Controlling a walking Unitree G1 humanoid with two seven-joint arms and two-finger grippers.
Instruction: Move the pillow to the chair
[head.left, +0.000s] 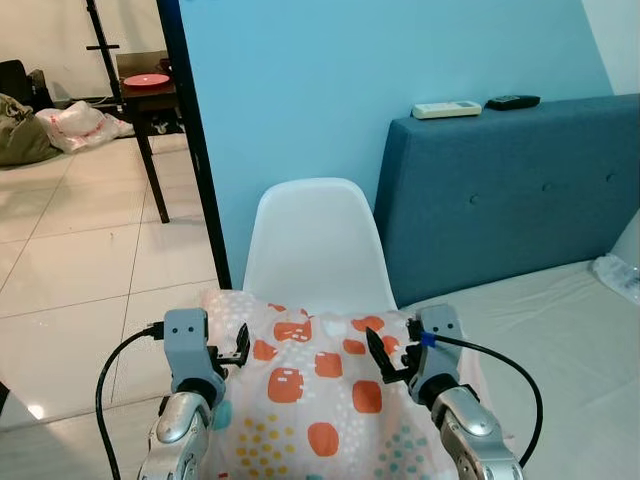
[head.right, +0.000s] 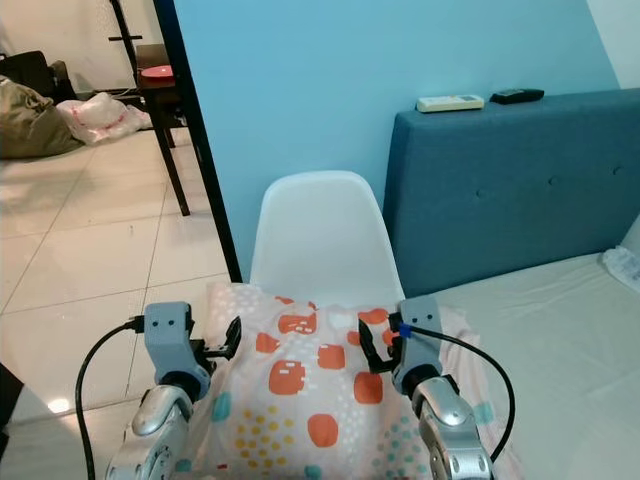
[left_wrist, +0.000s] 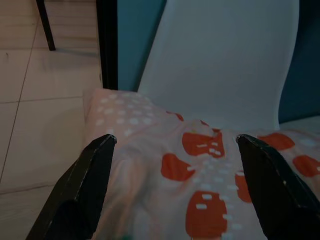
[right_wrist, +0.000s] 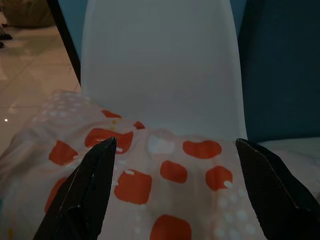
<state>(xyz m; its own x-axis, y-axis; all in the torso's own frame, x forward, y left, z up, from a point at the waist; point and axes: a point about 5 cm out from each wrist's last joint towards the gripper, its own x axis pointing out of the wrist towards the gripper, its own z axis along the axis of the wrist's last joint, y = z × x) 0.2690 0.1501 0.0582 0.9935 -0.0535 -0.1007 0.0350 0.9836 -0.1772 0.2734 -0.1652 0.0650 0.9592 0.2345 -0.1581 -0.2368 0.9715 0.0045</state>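
Nearest the camera, the left gripper (head.left: 238, 348) and the right gripper (head.left: 378, 358) sat over the near part of the soft peach-pink pillow with orange patches and small yellow and teal dots (head.left: 318, 400), one toward each side edge. Both wrist views showed the black fingers spread wide with fabric lying between them, not pinched, so neither gripper held anything. The pillow appeared to lie on the seat of the white moulded plastic chair (head.left: 315, 240), its far edge against the foot of the backrest and its near part spreading toward the robot, though the seat itself was hidden beneath it, so how much was really supported could not be told. That was the main risk: if much of the pillow overhung the near edge, it could slump forward and slide to the pale tiled floor (head.left: 70, 270) once the arms pulled away. A fingertip could also catch in the loose cover on withdrawal and drag the pillow off with it. The left corner seemed to reach past the chair's side, so it might tip off on that side. Just to the right stood the blue upholstered headboard (head.left: 510, 190) and the grey mattress (head.left: 545, 330), near enough that a wide swing of the right arm could brush them. Farther left, a dark wooden table (head.left: 150, 100) stood well apart.
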